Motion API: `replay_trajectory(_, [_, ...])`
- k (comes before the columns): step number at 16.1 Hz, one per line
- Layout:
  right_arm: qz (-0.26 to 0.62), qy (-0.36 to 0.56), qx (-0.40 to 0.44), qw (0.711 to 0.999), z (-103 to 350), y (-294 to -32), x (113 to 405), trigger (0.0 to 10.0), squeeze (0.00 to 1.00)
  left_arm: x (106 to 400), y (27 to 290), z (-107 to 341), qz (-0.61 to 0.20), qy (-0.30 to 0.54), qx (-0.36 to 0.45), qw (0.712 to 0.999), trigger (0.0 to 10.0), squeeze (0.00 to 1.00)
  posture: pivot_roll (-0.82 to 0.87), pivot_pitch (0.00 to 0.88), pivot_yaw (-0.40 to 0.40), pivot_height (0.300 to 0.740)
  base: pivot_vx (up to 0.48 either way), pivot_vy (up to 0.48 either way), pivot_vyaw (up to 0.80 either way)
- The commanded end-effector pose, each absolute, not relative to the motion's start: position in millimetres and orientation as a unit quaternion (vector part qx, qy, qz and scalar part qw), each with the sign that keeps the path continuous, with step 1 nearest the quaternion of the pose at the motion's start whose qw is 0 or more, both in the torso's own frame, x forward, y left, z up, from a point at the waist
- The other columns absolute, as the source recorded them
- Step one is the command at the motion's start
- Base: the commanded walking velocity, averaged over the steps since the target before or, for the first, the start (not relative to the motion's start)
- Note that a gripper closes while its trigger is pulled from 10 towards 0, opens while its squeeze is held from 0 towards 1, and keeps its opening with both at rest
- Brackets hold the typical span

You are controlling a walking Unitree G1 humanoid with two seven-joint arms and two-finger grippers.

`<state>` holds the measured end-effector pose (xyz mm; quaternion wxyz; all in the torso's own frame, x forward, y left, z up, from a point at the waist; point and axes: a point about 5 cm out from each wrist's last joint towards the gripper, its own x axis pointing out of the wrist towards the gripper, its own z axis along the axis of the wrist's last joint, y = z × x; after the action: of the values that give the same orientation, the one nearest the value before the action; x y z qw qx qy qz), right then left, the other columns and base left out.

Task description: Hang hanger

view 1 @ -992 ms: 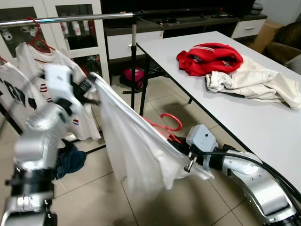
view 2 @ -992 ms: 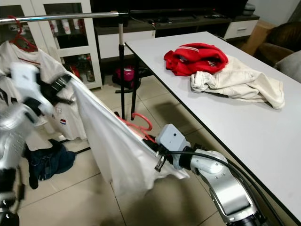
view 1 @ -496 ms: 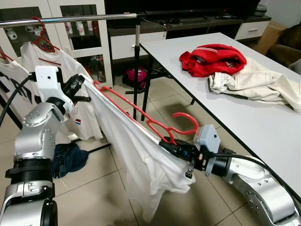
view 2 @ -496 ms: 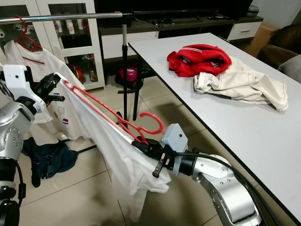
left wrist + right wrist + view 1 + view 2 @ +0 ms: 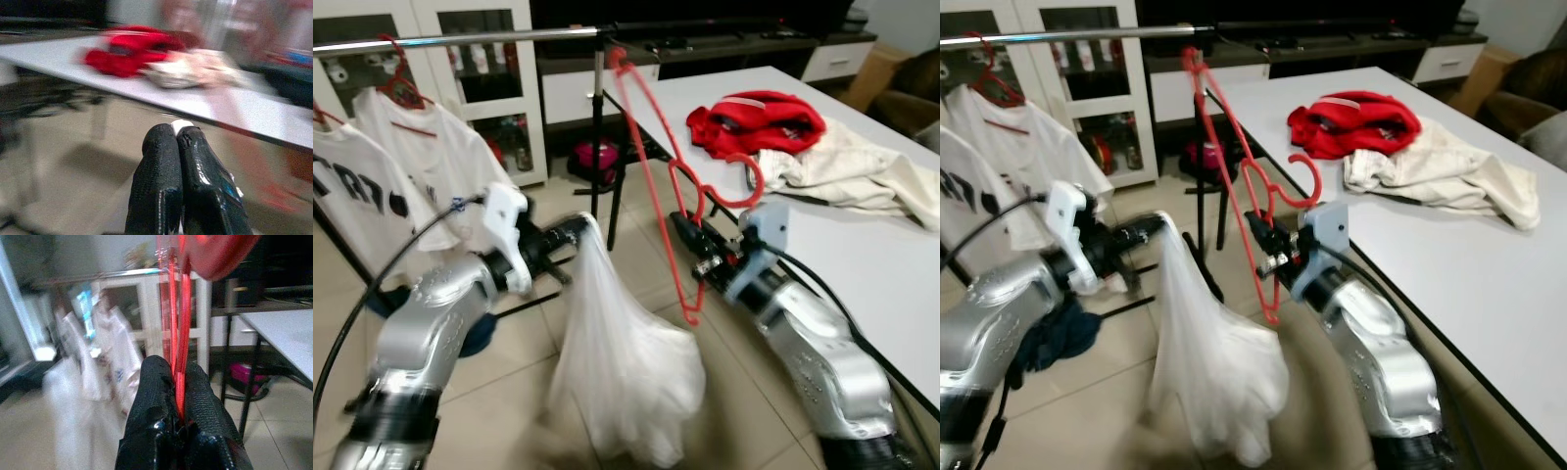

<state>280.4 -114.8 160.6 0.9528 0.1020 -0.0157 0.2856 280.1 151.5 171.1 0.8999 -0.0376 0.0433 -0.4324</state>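
my right gripper (image 5: 690, 238) is pinched tight on the red hanger (image 5: 658, 157), the wire running between both fingers in the right wrist view. the hanger stands nearly upright above that gripper, bare, its top end up by the metal rail (image 5: 460, 39), though i can't tell whether they touch; its hook (image 5: 741, 178) curls toward the white table (image 5: 862, 255) just to the gripper's right. the table edge runs close alongside my right arm, so there is little room on that side. my left gripper (image 5: 570, 235) has its fingers pressed together on the white shirt (image 5: 622, 362), a scrap of white cloth showing at the tips in the left wrist view; the shirt hangs down from it like a sack toward the tiled floor (image 5: 509, 392). open floor lies between the two grippers. beyond the left gripper, white shirts (image 5: 372, 186) hang on the rail. a red garment (image 5: 759, 117) and a cream one (image 5: 862, 171) lie on the table, well beyond the right gripper.
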Motion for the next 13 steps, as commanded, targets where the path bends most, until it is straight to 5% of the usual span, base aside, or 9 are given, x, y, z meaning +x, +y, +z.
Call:
replay_trajectory(1, [0.268,-0.028,0.104,0.957,164.9,-116.3,286.6,0.0,0.0,267.6,140.7,185.3,-0.484,0.028,-0.037,0.874,0.0,0.0,-0.12,0.0,-0.053,0.74,0.0,0.0,0.0])
replay_trajectory(3, [0.251,-0.032,0.103,0.962,165.1,-115.6,292.9,0.0,0.0,260.1,141.2,186.8,-0.486,0.033,-0.038,0.873,0.0,0.0,-0.11,0.0,-0.059,0.74,0.0,0.0,0.0])
replay_trajectory(7, [0.22,-0.006,0.082,0.972,155.5,-126.2,290.8,0.0,0.0,273.9,170.9,178.9,-0.317,0.036,-0.019,0.947,0.0,0.0,-0.11,0.0,-0.056,0.74,0.0,0.0,0.0])
replay_trajectory(8, [0.217,0.017,0.08,0.973,147.1,-127.0,283.3,10.0,0.0,280.9,184.0,179.6,-0.223,0.021,-0.013,0.974,10.0,0.0,-0.11,0.0,-0.064,0.74,0.0,0.0,0.0])
replay_trajectory(13, [0.132,0.021,0.095,0.987,136.9,-138.6,267.7,10.0,0.0,272.8,172.8,171.4,-0.147,0.024,-0.034,0.988,10.0,0.0,-0.1,0.0,-0.075,0.74,0.0,0.0,-0.32])
